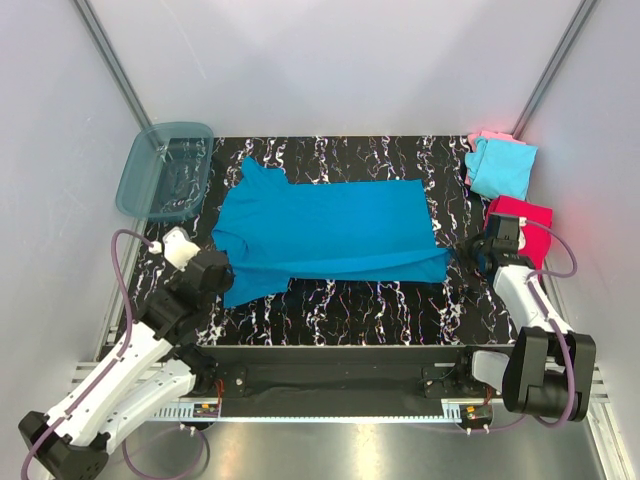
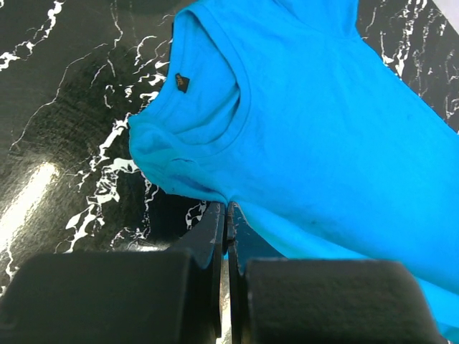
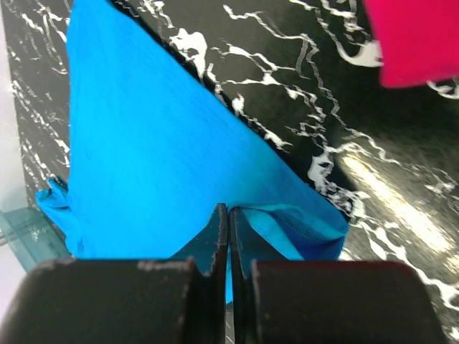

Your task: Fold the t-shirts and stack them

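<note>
Teal-blue t-shirt (image 1: 330, 235) — left gripper (image 2: 226, 209) pinching shoulder | right gripper (image 3: 228, 211) pinching hem

a big blue shirt (image 1: 330, 235) lies spread across the black marbled table (image 1: 380, 310). the left gripper (image 1: 222, 272) sits at its near left corner, the right gripper (image 1: 470, 252) at its near right corner. a teal tub (image 1: 165, 170) stands far left. far right, a cyan shirt (image 1: 503, 168) lies on a pink shirt (image 1: 487, 137), with a red shirt (image 1: 525, 215) nearer.
</note>
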Tool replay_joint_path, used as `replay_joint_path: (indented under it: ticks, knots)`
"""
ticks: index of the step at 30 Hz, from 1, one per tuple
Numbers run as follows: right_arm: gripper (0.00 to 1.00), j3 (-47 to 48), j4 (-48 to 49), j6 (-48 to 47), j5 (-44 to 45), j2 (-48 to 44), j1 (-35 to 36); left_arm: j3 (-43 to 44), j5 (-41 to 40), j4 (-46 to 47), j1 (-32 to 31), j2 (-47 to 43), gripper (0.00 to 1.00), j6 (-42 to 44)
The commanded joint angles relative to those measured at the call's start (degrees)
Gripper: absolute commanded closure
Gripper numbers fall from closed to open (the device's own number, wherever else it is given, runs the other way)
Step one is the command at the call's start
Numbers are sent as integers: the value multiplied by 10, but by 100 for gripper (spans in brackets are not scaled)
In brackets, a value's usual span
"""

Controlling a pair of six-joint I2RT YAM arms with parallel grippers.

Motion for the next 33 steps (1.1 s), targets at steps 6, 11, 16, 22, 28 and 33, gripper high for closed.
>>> replay_joint_path:
  ticks: [6, 11, 16, 22, 28, 33]
  knots:
    - [100, 49, 39, 1, 4, 29, 4, 0, -30, 35, 17, 10, 100, -3]
    - [100, 57, 33, -8, 22, 16, 4, 13, -32, 37, 39, 14, 100, 18]
    - [100, 69, 33, -13, 3, 26, 4, 21, -31, 50, 54, 19, 100, 39]
    - [100, 93, 38, -23, -29, 54, 16, 26, -10, 82, 58, 52, 100, 44]
    - [100, 99, 44, -23, -27, 73, 34, 32, -8, 107, 59, 77, 100, 49]
    - [100, 84, 54, -19, -21, 89, 38, 41, -12, 122, 65, 102, 100, 58]
